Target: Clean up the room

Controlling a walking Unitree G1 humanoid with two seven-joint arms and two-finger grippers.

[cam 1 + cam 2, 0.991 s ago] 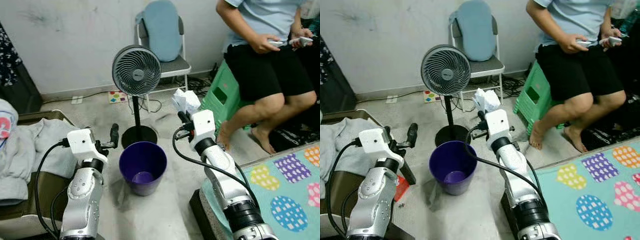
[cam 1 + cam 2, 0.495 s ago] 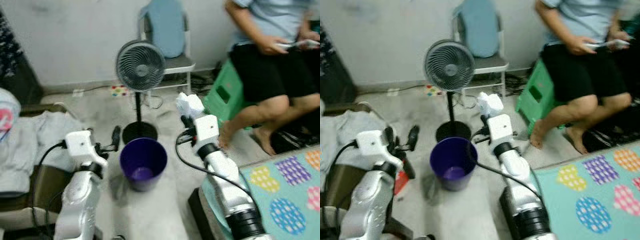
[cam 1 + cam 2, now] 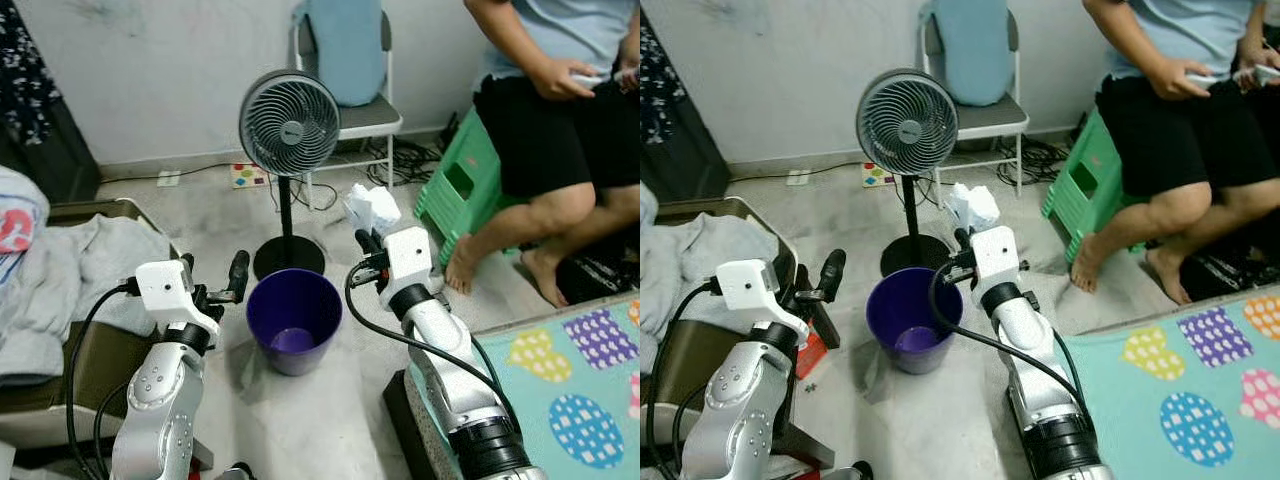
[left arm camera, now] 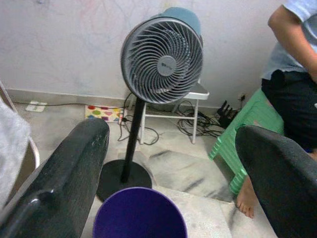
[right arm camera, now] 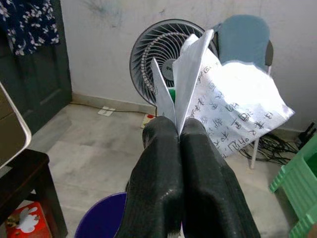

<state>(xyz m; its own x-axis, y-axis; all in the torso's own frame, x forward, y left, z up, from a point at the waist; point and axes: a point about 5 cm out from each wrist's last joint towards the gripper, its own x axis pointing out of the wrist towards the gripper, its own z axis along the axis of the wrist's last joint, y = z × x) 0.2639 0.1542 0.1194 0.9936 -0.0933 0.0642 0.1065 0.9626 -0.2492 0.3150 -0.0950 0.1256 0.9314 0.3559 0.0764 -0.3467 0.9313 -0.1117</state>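
Note:
A purple bin [image 3: 293, 320] stands on the floor between my two arms. My right gripper [image 3: 365, 243] is shut on a crumpled white paper [image 3: 372, 208] with printed text and holds it just beyond the bin's right rim. In the right wrist view the paper [image 5: 223, 114] sticks up from the pressed-together fingers [image 5: 163, 183], with the bin's rim [image 5: 101, 218] below. My left gripper [image 3: 213, 272] is open beside the bin's left rim with nothing in it. In the left wrist view its fingers [image 4: 64, 178] stand wide apart over the bin [image 4: 138, 215].
A standing fan [image 3: 290, 125] is right behind the bin, with a folding chair [image 3: 345, 60] and cables by the wall. A person [image 3: 560, 110] sits on a green stool [image 3: 460, 190] at the right. Grey clothes [image 3: 70, 280] lie left, a patterned mat [image 3: 570, 400] right, a red box [image 3: 810, 355] by my left arm.
The whole picture swayed and settled as the camera moved. Both grippers keep much the same place beside the bin, and the paper stays in the right gripper.

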